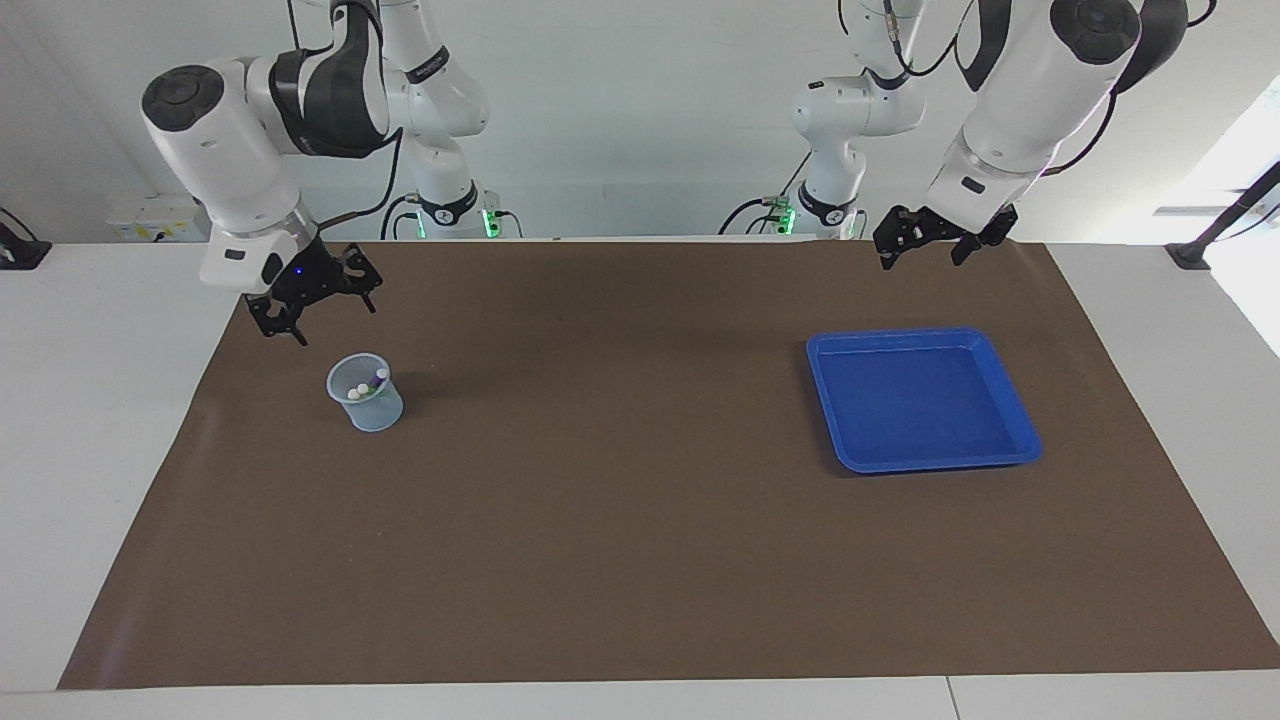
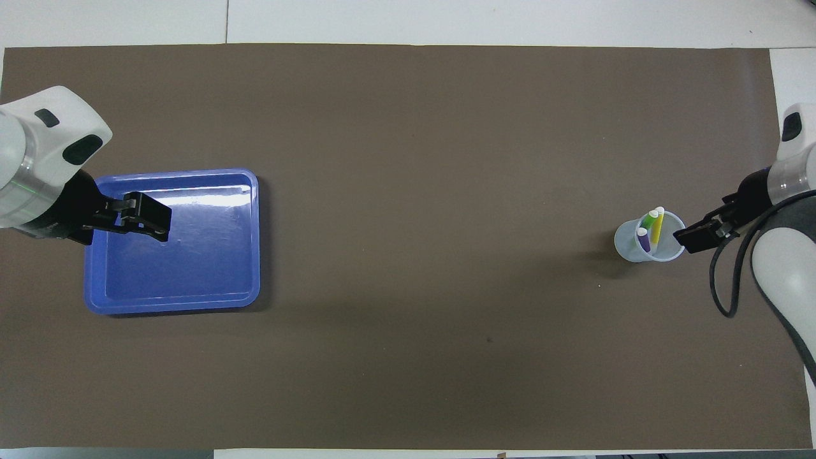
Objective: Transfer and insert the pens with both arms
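Note:
Three pens stand in a clear plastic cup (image 1: 366, 398) (image 2: 637, 250) on the brown mat toward the right arm's end of the table: a purple pen (image 2: 644, 240) (image 1: 380, 376), a green pen (image 2: 649, 221) and a yellow pen (image 2: 656, 227), pale ends up. My right gripper (image 1: 318, 315) (image 2: 692, 237) hangs open and empty in the air just beside the cup, clear of its rim. High over the blue tray (image 1: 925, 462) (image 2: 172, 305), my left gripper (image 1: 925, 252) (image 2: 150, 220) is open and holds nothing.
The blue tray lies toward the left arm's end of the table with nothing in it. The brown mat (image 1: 620, 520) covers most of the white table. A thin black slanted rod (image 1: 1225, 225) stands off the mat's corner at the left arm's end.

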